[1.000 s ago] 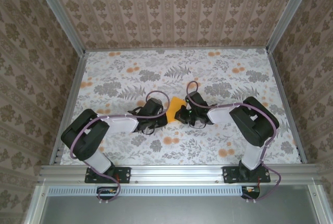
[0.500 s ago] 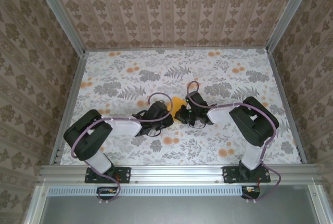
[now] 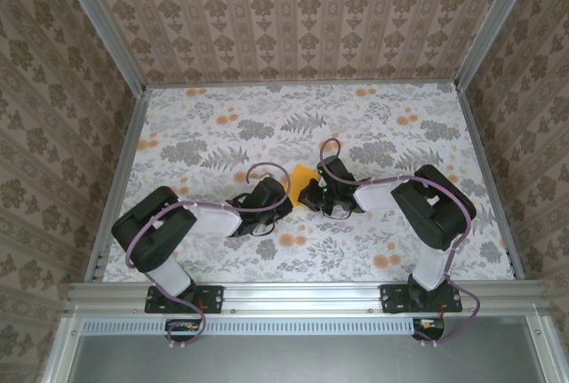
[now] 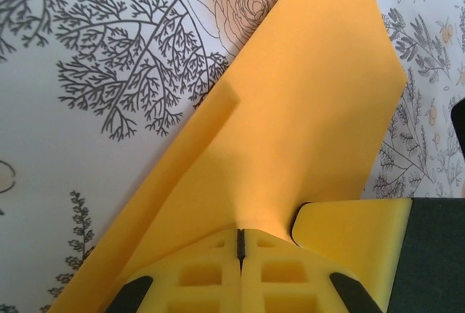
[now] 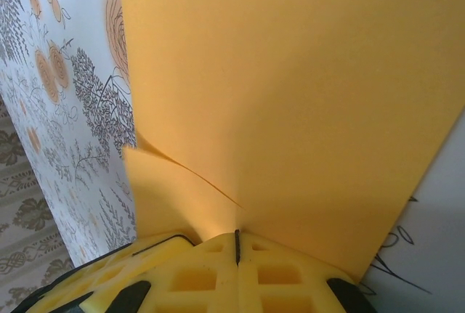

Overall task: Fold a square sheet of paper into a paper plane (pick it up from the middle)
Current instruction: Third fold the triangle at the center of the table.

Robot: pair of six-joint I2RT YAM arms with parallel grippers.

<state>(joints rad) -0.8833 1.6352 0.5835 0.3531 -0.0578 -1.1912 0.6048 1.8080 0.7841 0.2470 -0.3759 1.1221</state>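
Note:
The square sheet of paper (image 3: 303, 175) is bright orange-yellow and partly folded, and it sits between my two grippers near the table's middle. In the left wrist view the sheet (image 4: 305, 110) rises from the tip of my left gripper (image 4: 239, 237), whose yellow jaws are shut on its lower edge. A narrow flap stands up along its left side. One yellow fingertip (image 4: 349, 229) of the right gripper touches the sheet beside it. In the right wrist view my right gripper (image 5: 237, 244) is shut on the paper (image 5: 290, 95) where a crease ends. From above, the left gripper (image 3: 286, 194) and right gripper (image 3: 308, 193) almost meet.
A white cloth with grey leaf and orange flower prints (image 3: 213, 134) covers the table. Aluminium rails (image 3: 124, 152) and patterned walls close it in on the left, right and back. Both arms reach inward from the near edge.
The left arm has moved only a little and is still close to the right gripper. Seen from above, the orange sheet sits in about the same place.

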